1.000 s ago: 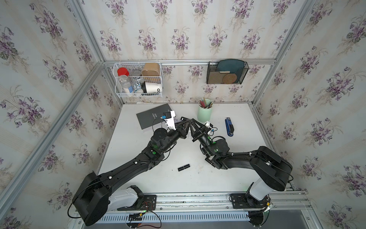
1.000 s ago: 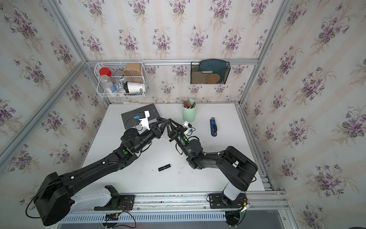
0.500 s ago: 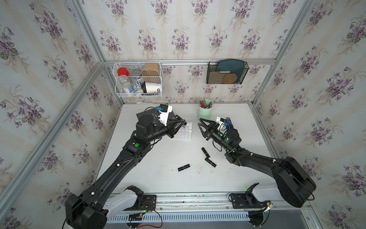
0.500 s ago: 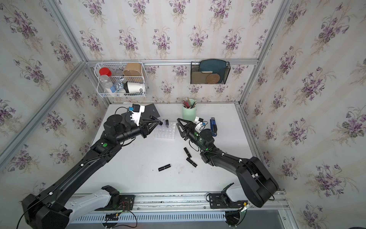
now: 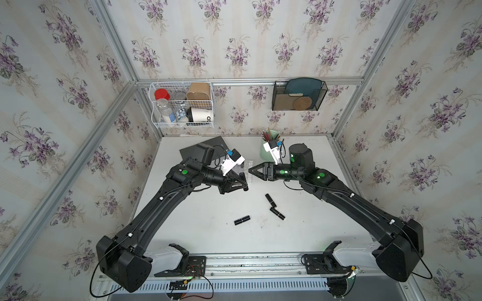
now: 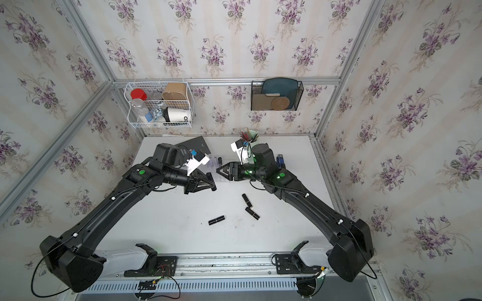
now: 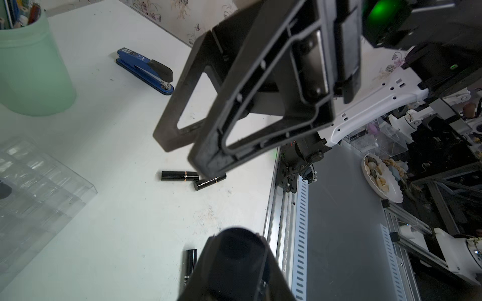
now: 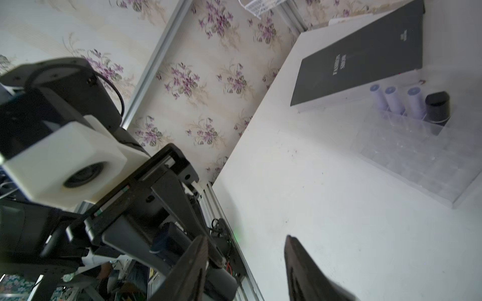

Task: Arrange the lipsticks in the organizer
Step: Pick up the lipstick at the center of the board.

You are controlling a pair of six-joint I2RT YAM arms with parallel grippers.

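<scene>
Since half a second ago both arms have drawn in toward each other, and the right end effector [image 5: 251, 170] has opened. Its fingers [image 8: 305, 271] stand spread with nothing between them. They are close to the tip of the left end effector [image 5: 244, 184], which is pressed together on a black lipstick [image 7: 234, 247]. The left wrist view shows that tube end-on, so I cannot tell how deep it sits between the pads. Both tips hang near the organizer [image 8: 417, 166], but well above it. Four tubes stand in the organizer's far row, next to the black book [image 8: 365, 54]: three lilac lipsticks [image 8: 393, 103] and one black tube [image 8: 438, 109]. The other cells look empty. Three loose lipsticks [image 5: 270, 199], all black, lie on the table [image 5: 198, 234] nearer the robot, two almost end to end and one apart.

The likeliest trouble, I judge, is crowding. The left arm must hand its tube over to the right end effector, and a brush between them could twist the glossy tube in its pinch. A tube lowered off-centre could also catch a clear cell wall, shoving the light organizer or toppling the standing row.
</scene>
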